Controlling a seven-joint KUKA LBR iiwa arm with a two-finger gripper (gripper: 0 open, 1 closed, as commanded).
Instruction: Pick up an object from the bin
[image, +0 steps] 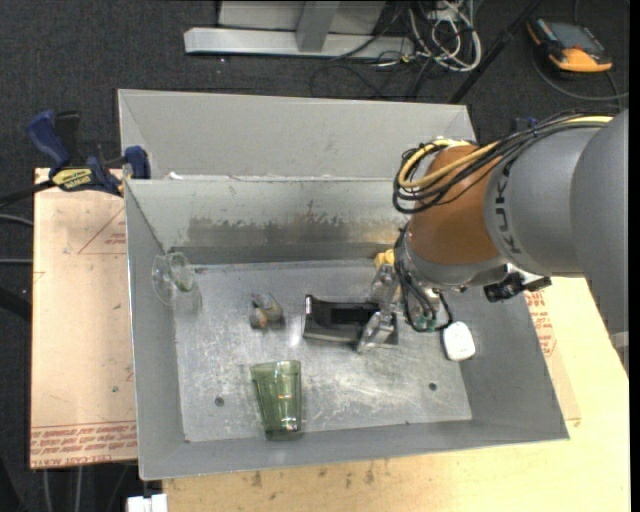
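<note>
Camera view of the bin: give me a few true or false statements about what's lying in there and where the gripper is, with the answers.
1. A green see-through cup lies in the front part of the bin. True.
2. The gripper hangs over the green cup. False: it is at the right end of the black object in the middle of the bin, well away from the cup.
3. A small white thing lies on the floor to the right of the gripper in this view. True.
4. The clear glass touches the black object. False: the glass sits in the far left corner, with bare floor and a small brownish piece between them.
</note>
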